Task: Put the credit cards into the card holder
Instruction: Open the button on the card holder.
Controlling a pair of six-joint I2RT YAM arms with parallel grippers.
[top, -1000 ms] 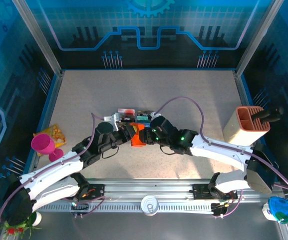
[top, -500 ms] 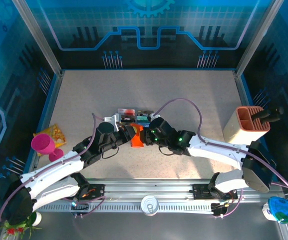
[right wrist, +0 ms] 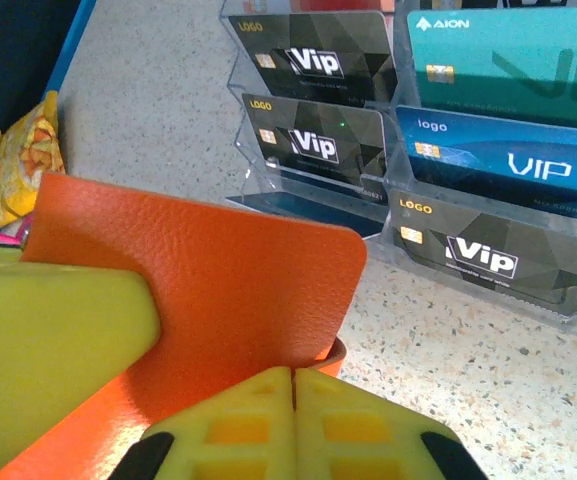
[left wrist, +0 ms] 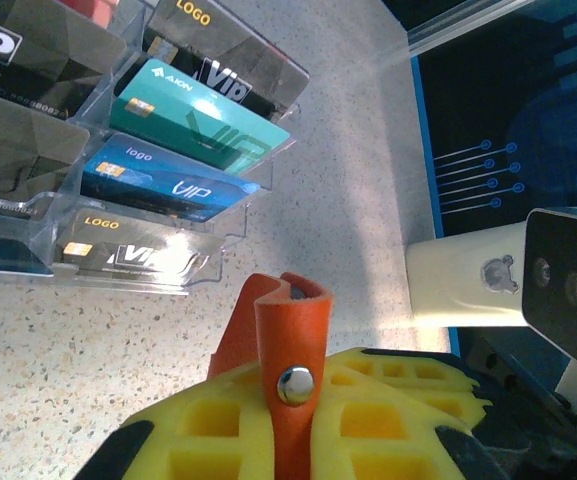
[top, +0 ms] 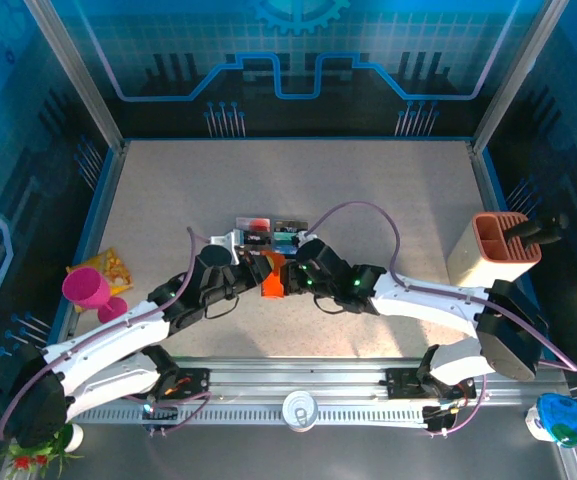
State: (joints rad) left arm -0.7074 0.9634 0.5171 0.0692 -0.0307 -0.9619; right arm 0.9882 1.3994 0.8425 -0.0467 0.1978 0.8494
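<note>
With left fingers (left wrist: 208, 425) clamped on the card holder (left wrist: 268, 325) and right fingers (right wrist: 233, 425) pressed together at its fold, spreading it likely needed a slow, steady pull.

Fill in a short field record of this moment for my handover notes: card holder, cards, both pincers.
card holder: orange, between both pincers, beside the clear tray
credit cards: standing in the clear tray's slots
left pincer: shut on the card holder's snap tab
right pincer: shut at the card holder's lower edge; grip unclear
progress: no card picked up yet
</note>
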